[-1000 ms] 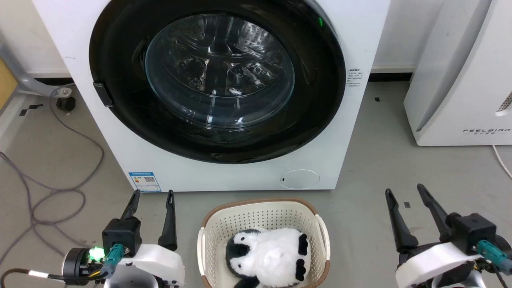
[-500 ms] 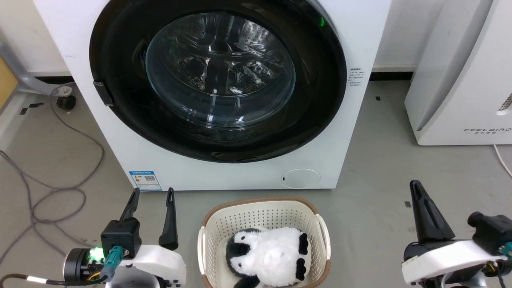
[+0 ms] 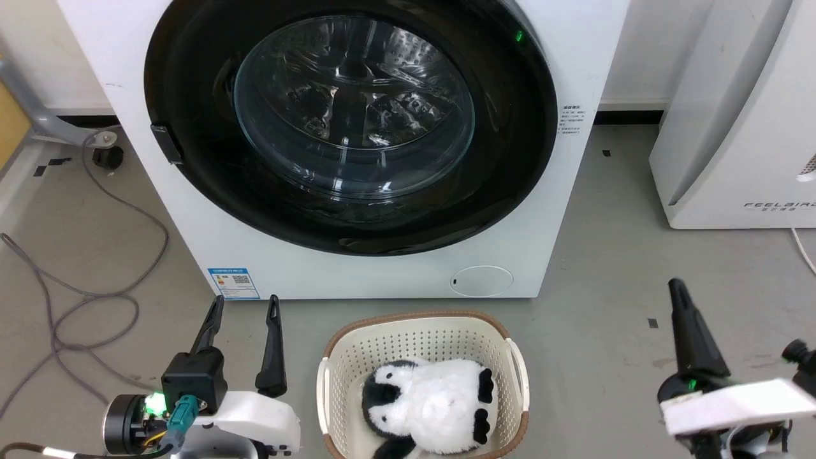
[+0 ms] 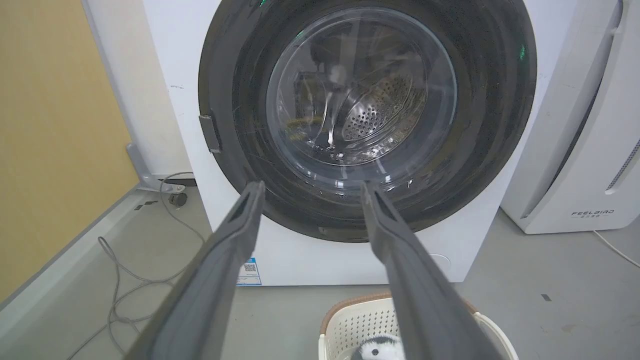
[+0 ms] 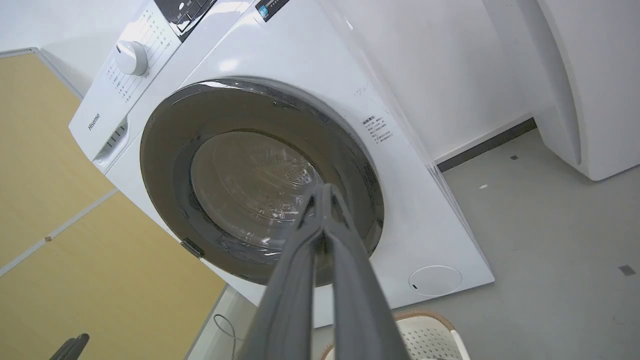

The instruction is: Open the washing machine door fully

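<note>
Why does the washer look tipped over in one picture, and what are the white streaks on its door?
Right wrist view: the washer leans because that camera is tilted with its arm; the wide lens also bends its edges a little. Head view: the streaks on the door are glare reflected off the glossy glass. Left wrist view: same glare, washer upright.

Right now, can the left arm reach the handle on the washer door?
Probably yes. The left pincer is open, and nothing stands between it and the handle on the door; the basket sits aside.
</note>
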{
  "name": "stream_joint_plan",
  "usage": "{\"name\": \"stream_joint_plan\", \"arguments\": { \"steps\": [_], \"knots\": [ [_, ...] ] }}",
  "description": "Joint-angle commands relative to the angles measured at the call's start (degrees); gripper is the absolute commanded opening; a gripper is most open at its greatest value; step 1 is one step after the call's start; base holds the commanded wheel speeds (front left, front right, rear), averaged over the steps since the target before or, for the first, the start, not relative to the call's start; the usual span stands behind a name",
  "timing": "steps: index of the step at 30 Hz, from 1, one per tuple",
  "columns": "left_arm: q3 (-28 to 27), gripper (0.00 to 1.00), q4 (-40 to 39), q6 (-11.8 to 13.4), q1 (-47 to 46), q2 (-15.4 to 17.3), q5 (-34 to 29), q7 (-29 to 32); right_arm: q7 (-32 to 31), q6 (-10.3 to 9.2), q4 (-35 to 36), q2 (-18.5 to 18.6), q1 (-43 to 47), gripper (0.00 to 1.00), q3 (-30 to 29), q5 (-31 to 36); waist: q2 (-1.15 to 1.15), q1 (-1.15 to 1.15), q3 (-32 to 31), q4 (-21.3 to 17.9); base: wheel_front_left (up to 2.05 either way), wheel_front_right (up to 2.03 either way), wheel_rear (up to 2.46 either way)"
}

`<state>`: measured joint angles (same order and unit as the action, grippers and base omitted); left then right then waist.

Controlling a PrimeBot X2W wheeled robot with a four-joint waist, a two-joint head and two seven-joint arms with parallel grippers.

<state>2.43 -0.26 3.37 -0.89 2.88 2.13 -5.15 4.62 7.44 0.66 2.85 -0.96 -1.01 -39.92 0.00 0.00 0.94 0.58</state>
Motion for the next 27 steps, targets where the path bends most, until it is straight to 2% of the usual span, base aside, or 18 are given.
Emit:
{"name": "stream_joint_plan", "arguments": {
  "steps": [1, 13, 27],
  "knots": [
    [0.09, 1.0, -0.39, 0.17, -0.44, 0.01, -0.13, -0.53, -0.17, 0.02, -0.46, 0.01, -1.68, 0.0, -0.58, -3.24, 0.0, 0.0, 0.12, 0.08, 0.0, 0.0, 0.0],
    [0.28, 1.0, -0.91, 0.72, -1.55, 0.01, 0.17, -1.97, -3.49, 0.02, -6.53, 0.68, -9.22, 0.0, -5.37, -13.67, 0.0, 0.0, 2.11, 1.12, 0.0, 0.0, 0.0],
    [0.79, 1.0, -1.88, 1.87, -4.3, 0.01, 0.96, -3.64, -5.89, 0.03, -17.12, 4.37, -23.44, 0.0, -9.5, -25.05, 0.0, 0.0, 7.03, 3.26, 0.0, 0.0, 0.0]
  ]
}}
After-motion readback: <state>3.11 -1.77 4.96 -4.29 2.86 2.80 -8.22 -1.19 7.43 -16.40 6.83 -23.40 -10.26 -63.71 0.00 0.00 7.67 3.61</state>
